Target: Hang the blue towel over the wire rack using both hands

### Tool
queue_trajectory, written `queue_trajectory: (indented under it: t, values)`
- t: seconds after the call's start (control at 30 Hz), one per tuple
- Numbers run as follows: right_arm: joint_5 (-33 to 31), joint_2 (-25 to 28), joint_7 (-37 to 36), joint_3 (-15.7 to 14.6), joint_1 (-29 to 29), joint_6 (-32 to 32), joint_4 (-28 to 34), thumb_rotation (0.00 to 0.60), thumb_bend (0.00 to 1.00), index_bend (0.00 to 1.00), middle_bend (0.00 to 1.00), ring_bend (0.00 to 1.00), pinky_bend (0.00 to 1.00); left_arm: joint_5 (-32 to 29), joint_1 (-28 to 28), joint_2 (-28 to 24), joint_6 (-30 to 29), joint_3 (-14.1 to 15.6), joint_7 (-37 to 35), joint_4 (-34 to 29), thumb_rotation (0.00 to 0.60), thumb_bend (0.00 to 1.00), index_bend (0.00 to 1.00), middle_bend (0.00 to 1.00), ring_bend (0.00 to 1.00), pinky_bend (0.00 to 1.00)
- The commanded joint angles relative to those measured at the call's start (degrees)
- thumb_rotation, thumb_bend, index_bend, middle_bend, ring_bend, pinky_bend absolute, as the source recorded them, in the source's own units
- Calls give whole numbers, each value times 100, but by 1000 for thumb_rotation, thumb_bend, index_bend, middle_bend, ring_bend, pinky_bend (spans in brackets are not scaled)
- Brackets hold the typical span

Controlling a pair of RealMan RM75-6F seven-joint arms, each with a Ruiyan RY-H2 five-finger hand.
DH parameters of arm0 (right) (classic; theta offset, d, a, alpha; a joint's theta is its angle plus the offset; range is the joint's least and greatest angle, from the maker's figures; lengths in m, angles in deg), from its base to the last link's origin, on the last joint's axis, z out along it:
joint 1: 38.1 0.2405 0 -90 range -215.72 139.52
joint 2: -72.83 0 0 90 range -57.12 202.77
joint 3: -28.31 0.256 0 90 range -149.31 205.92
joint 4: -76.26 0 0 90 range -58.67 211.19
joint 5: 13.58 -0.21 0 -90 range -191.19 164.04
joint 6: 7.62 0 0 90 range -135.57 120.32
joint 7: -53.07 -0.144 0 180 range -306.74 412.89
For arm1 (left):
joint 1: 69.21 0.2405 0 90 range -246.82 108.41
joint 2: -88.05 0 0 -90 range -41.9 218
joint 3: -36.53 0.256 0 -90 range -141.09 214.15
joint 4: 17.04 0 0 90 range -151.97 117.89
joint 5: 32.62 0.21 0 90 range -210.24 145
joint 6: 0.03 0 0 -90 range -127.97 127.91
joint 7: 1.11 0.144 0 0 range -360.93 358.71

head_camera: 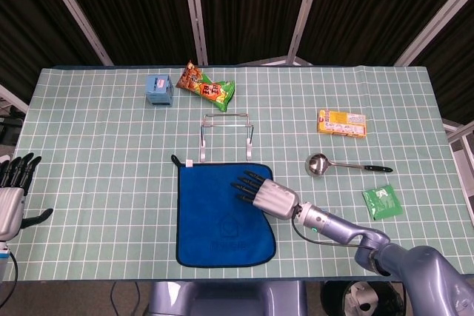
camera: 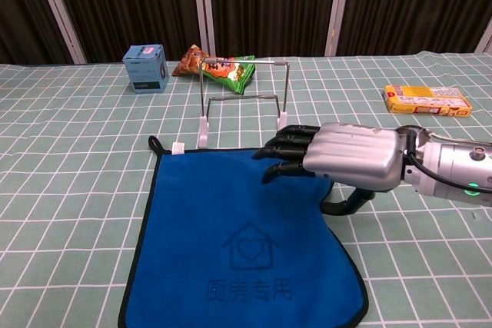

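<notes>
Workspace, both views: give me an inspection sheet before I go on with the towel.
Surface: table under a green checked cloth, flat.
Job's things: blue towel lies flat near the front edge, its right edge pulled inward; wire rack stands upright just behind it, bare.
Clutter: blue box, snack bag, yellow packet, ladle, green sachet.
Hands: right hand over the towel's right part, fingers extended, thumb by the towel's right edge; a grip cannot be told. Left hand at the table's left edge, open.
Cables: a thin cable at the right wrist.
Surroundings: dark curtains, metal struts.
</notes>
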Motion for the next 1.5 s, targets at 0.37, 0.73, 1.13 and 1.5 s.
queue_trajectory:
  t: [0.37,0.73,1.13,1.5]
  values:
    - [-73,-105,-217,-147,-9,-220,-158,600,470,524,61,0,0,4,-7,-7,25,16,3,-10,600,0,0,0,0,0]
    - [-397,-192,-645,-120,-92,-165,-73,600,512,644,64,0,0,229,-211,41,305,111,131,-25,600,0,36,0,0,0]
    - [-502,-15,-467,-109,-56,-162,208,600,512,646,68,0,0,2134,-1480,765,973,439,-476,1114,600,188,429,0,0,0]
    - [-542,22,-381,-136,-23,-125,372,600,518,658,69,0,0,2417,-2025,1513,1267,536,-734,2100,600,368,491,0,0,0]
